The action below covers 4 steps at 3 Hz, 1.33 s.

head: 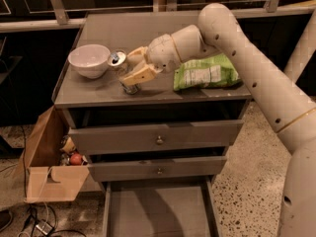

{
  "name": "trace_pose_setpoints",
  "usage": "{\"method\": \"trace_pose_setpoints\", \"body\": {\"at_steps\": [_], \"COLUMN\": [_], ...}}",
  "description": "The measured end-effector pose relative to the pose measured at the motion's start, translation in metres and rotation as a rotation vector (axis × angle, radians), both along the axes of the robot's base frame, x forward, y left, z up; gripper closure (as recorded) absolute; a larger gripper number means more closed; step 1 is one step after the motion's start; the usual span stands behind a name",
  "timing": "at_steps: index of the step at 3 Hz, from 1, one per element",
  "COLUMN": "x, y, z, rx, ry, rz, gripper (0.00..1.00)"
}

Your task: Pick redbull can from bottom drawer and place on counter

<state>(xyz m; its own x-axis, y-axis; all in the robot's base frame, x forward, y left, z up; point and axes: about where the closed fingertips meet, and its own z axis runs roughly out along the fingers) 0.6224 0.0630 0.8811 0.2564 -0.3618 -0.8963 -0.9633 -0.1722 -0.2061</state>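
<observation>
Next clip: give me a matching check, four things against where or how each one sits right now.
Things:
1 redbull can
2 white bowl
3 green snack bag
4 bottom drawer

Places or states:
A pulled open, below the two other drawers
B on the left end of the counter
C held in the gripper, over the counter's front
D lying on the counter, right of the gripper

Pairs: 1-C, 2-B, 3-D, 4-A
</observation>
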Motion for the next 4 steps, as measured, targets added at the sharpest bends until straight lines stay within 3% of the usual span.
{"method": "trace_pose_setpoints", "body": {"at_steps": [1, 2, 4], "x": [0.0, 0.01, 0.013], "y": [0.0, -0.015, -0.016], "z": [0.0, 0.029, 0.031], "rx": [0.0, 0.046, 0.061], "ry": [0.0, 0.044, 0.068], "rz": [0.0, -0.047, -0.052], "gripper": [1.0, 1.0, 1.0]}}
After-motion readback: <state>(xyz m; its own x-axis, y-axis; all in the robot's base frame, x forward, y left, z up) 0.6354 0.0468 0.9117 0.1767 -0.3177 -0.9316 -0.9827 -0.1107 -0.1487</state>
